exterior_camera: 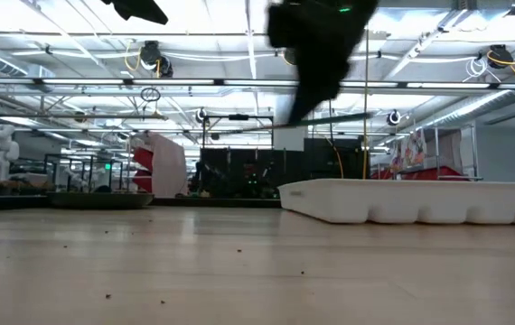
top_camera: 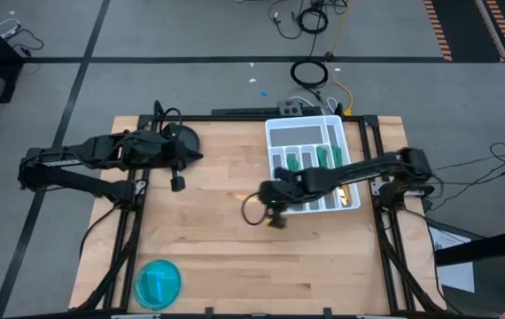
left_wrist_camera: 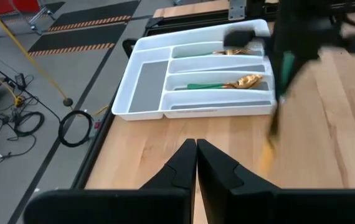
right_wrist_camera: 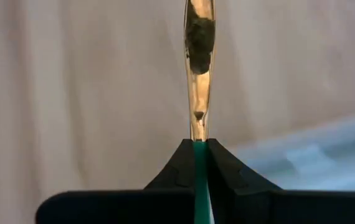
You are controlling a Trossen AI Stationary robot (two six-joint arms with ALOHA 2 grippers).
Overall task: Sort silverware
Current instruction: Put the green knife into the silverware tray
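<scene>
Knife (right_wrist_camera: 198, 68) pinched in right pincer (right_wrist_camera: 200, 163) — beside white tray (top_camera: 275, 133), left pincer (left_wrist_camera: 196, 163) pressed together.

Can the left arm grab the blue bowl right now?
Probably yes. The left gripper is shut and holds nothing, and only bare table lies between it and the blue bowl at the near edge. The right gripper is busy holding a knife.

White compartmented tray (top_camera: 279, 133) is sitting on the wooden table (top_camera: 208, 239) toward its far right side. Blue round bowl (top_camera: 158, 283) is resting near the table's near left corner, well apart from the tray. Cables (top_camera: 310, 73) are lying coiled on the grey floor beyond the table.
</scene>
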